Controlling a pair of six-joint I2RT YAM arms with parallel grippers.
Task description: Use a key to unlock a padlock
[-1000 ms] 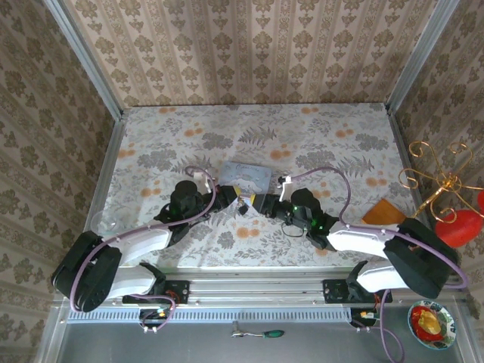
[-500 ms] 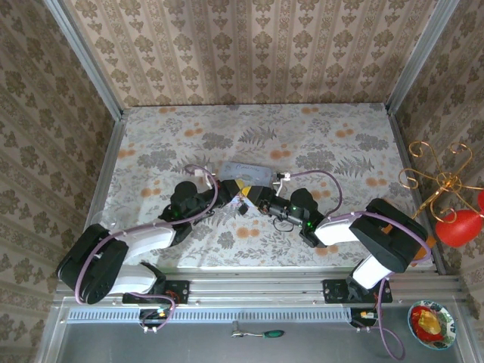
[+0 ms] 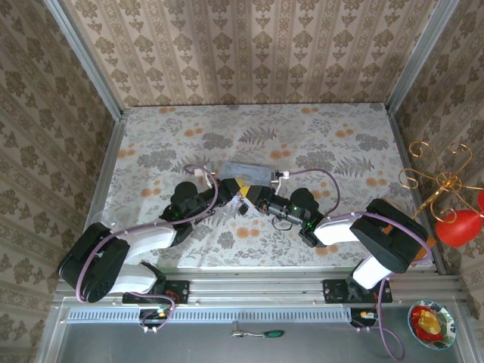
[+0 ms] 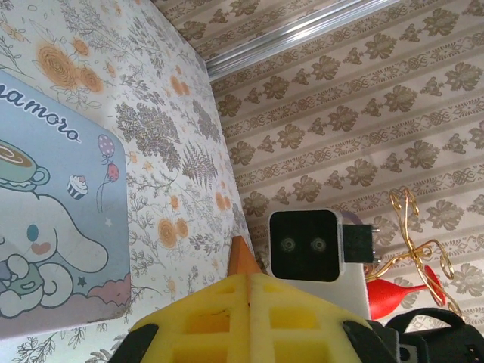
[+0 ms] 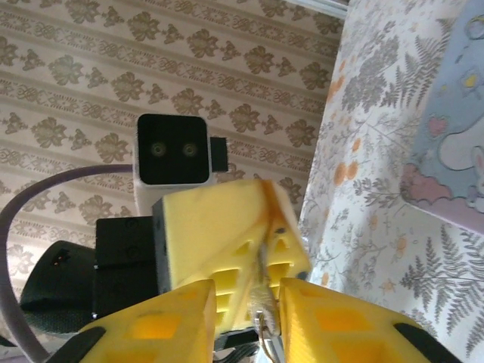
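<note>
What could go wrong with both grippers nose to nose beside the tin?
The left gripper and right gripper nearly touch; a small push could collide them. The thin silvery piece between the right gripper's fingers isn't pinched yet and might twist or slip. The tin lies close behind and could get nudged.

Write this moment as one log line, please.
left pincer: shut, contents hidden | right pincer: closing on thin silvery metal key | pincers tip to tip beside pale-blue rectangular cartoon tin
</note>
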